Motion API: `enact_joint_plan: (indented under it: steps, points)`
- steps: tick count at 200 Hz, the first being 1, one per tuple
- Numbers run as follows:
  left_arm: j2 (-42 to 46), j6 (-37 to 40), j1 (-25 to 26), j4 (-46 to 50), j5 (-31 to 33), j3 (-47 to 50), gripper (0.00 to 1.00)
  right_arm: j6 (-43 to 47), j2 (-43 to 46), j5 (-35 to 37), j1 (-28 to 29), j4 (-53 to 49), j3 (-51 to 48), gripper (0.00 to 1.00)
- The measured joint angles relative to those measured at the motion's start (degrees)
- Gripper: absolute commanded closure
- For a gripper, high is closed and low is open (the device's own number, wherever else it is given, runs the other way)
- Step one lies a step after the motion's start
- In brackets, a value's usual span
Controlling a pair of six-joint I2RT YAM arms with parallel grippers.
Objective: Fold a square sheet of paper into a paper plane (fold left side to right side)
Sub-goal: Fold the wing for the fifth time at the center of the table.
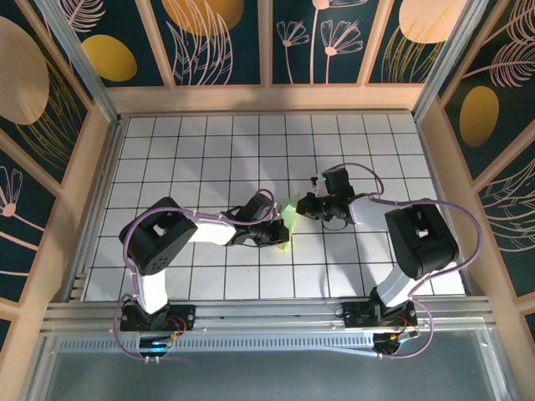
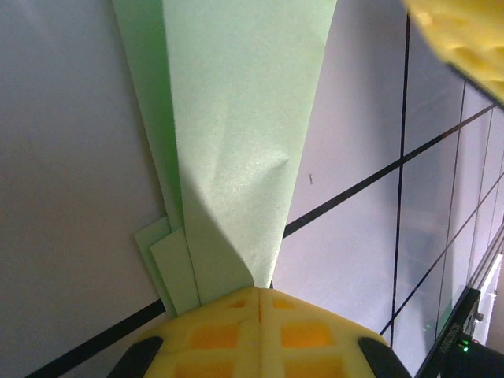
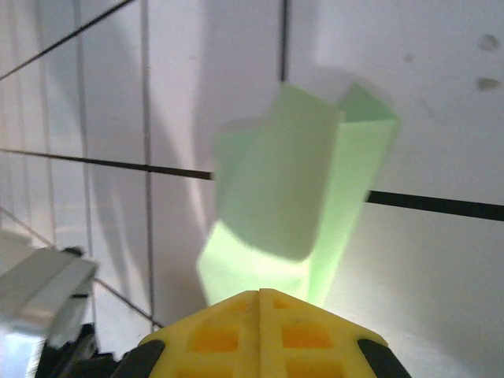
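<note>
Left end effector, paper plane narrowing toward it

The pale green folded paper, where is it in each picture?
Top external: pale green folded paper at centre, between left gripper and right gripper.
Left wrist: paper runs from the top edge down into closed yellow fingertips.
Right wrist: paper, blurry, mid-picture, above yellow fingertips.
Shared landmark: black grid lines on the white table.

Matt, finely grained paper plane, smooth white table with faint sheen, dimpled yellow rubbery left claw
</note>
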State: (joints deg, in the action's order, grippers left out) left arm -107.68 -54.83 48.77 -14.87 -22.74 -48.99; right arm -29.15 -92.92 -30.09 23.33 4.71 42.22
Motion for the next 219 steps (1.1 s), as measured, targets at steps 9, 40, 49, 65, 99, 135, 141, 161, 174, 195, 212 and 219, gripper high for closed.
enact_joint_plan:
  steps: [9, 40, 49, 65, 99, 135, 141, 161, 174, 195, 212, 219]
  points:
    - [0.00, 0.24, 0.13, 0.24, 0.37, -0.20, 1.00, 0.13, 0.57, -0.85, 0.04, 0.83, -0.42, 1.00]
    - [0.00, 1.16, 0.33, 1.38, 1.36, -0.74, 1.00, 0.09, 0.76, -2.80, 1.66, 2.78, -2.12, 1.00]
    - [0.00, 1.29, 0.37, 1.53, 1.49, -0.85, 1.00, 0.09, 0.61, -2.99, 2.27, 3.13, -2.16, 1.00]
    - [0.00, 1.46, 0.44, 1.64, 1.77, -0.94, 1.00, 0.07, -0.17, -3.02, 2.78, 4.35, -2.16, 1.00]
    - [0.04, 1.53, 0.55, 1.66, 2.08, -0.94, 1.00, 0.39, -3.80, -2.34, 2.75, 5.20, -1.92, 1.00]
    - [0.04, 1.68, 0.55, 1.64, 2.21, -0.96, 1.00, 1.40, -7.28, -1.99, 2.08, 5.44, -0.81, 1.00]
    - [0.04, 1.70, 0.57, 1.62, 2.40, -0.96, 1.00, 1.64, -7.45, -2.19, 1.86, 5.44, -0.63, 1.00]
    - [0.04, 1.70, 0.57, 1.57, 2.95, -0.96, 1.00, 2.25, -8.35, -3.54, 1.05, 5.35, 0.02, 1.00]
    - [0.04, 1.70, 0.59, 1.51, 3.32, -0.96, 1.00, 2.78, -8.83, -4.24, 0.55, 5.29, 0.44, 1.00]
    - [0.04, 1.70, 0.59, 1.44, 3.52, -0.96, 1.00, 3.63, -9.79, -4.63, -0.52, 4.94, 1.68, 1.00]
    - [0.04, 1.70, 0.59, 1.40, 3.58, -0.96, 1.00, 4.44, -10.78, -4.55, -1.60, 4.61, 3.08, 1.00]
    - [0.04, 1.70, 0.59, 1.40, 3.63, -0.96, 1.00, 4.72, -11.15, -4.57, -2.03, 4.48, 3.56, 1.00]
